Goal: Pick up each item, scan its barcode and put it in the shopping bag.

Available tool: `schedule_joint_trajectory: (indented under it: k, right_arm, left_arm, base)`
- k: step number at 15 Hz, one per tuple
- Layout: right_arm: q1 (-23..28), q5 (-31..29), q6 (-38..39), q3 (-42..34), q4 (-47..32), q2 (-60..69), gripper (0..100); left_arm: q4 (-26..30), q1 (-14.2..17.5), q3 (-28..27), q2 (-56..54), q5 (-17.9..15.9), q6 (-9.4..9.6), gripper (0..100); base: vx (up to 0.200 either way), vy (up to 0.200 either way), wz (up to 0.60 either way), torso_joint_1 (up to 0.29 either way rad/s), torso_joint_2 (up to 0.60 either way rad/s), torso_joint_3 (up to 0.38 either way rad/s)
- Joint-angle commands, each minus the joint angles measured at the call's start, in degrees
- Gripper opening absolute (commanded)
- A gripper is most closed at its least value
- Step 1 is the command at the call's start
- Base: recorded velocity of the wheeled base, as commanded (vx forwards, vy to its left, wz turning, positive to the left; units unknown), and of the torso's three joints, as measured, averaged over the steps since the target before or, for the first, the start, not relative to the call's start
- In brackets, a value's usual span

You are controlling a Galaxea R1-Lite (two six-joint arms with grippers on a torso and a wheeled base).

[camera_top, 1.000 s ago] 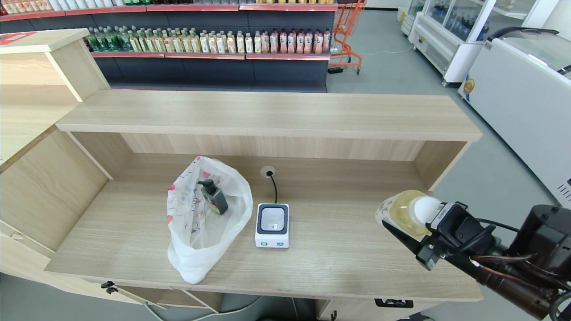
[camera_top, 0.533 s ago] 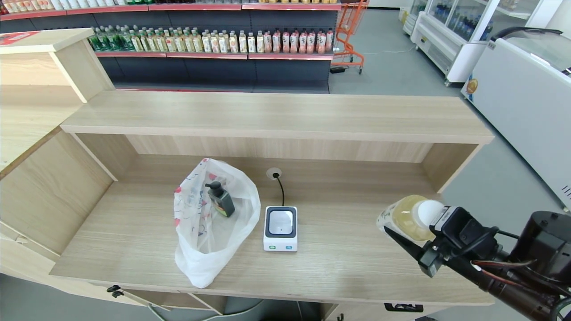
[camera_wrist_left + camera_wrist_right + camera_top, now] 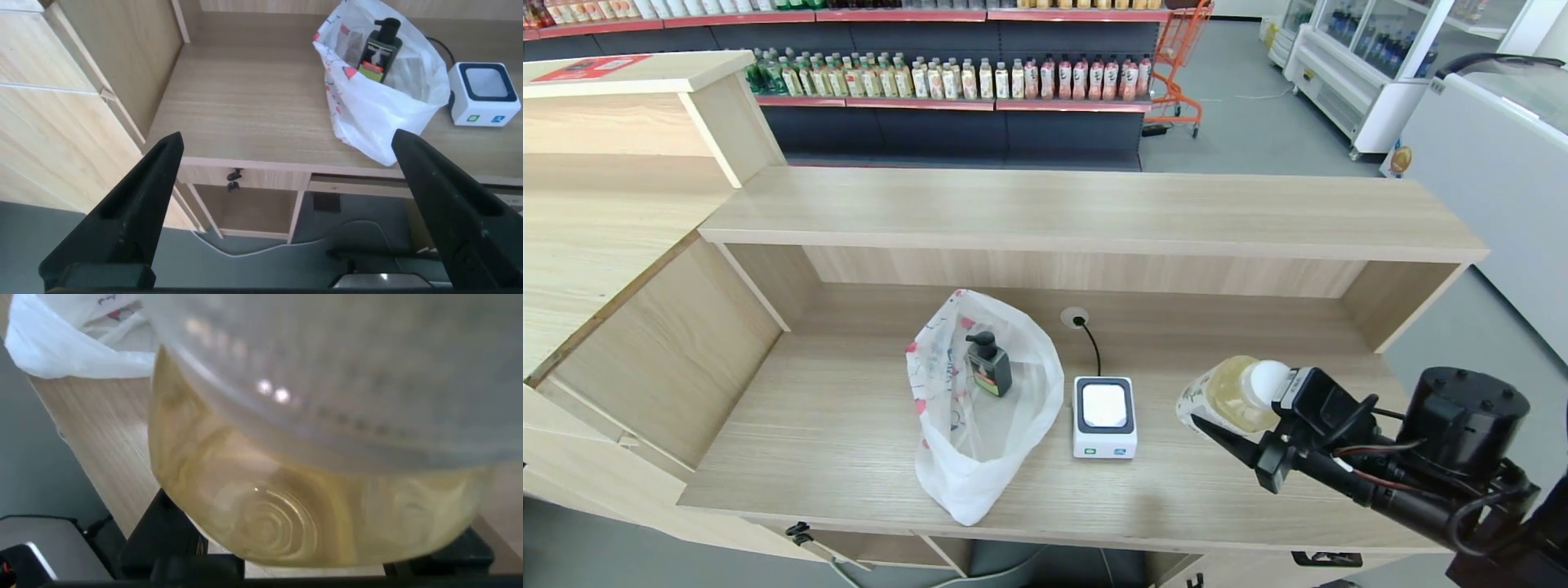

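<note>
The head camera has swung, shifting the whole scene, and the right tool (image 3: 1232,412) has carried the bottle (image 3: 1223,394) of yellow drink closer to the scanner (image 3: 1104,415). The tool grips the bottle, held lying over above the table (image 3: 849,425), just right of the scanner. This looks like the scanning step: next, turn the barcode toward the scanner window, then move on to the shopping bag (image 3: 980,433). The left tool (image 3: 286,204) hangs spread wide, empty.

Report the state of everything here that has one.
bag: open, slumped on the counter.
pump bottle: inside the bag.
scanner: flat on the counter, window up.
yellow bottle: gripped, held off the counter.
left gripper: open, empty.
right gripper: shut on the yellow bottle.
</note>
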State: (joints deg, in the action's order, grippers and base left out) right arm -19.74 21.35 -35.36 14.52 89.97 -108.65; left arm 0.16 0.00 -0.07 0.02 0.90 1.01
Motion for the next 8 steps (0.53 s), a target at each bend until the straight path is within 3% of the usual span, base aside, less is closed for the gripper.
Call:
schedule_joint_trajectory:
  k: [1, 4, 6, 8]
  right_arm:
    - [0.8, 2.4, -0.2, 3.2, 0.0, -5.2, 0]
    - [1.2, 4.9, -0.7, 5.9, 0.0, -8.4, 0]
    - [4.6, 13.4, -5.4, 11.8, 0.0, -12.2, 0]
    - [5.3, 15.9, -6.5, 12.6, 0.0, -14.0, 0]
  left_arm:
    - [0.0, 0.0, 0.1, 0.0, 0.1, -0.13, 100]
    - [0.0, 0.0, 0.1, 0.0, 0.1, -0.22, 100]
    - [0.0, 0.0, 0.0, 0.0, 0.1, -0.4, 100]
    - [0.0, 0.0, 0.0, 0.0, 0.1, -0.4, 100]
  base:
    - [0.0, 0.0, 0.0, 0.0, 0.0, 0.0]
    - [0.0, 0.0, 0.0, 0.0, 0.0, 0.0]
    - [0.0, 0.0, 0.0, 0.0, 0.0, 0.0]
    - [0.0, 0.0, 0.0, 0.0, 0.0, 0.0]
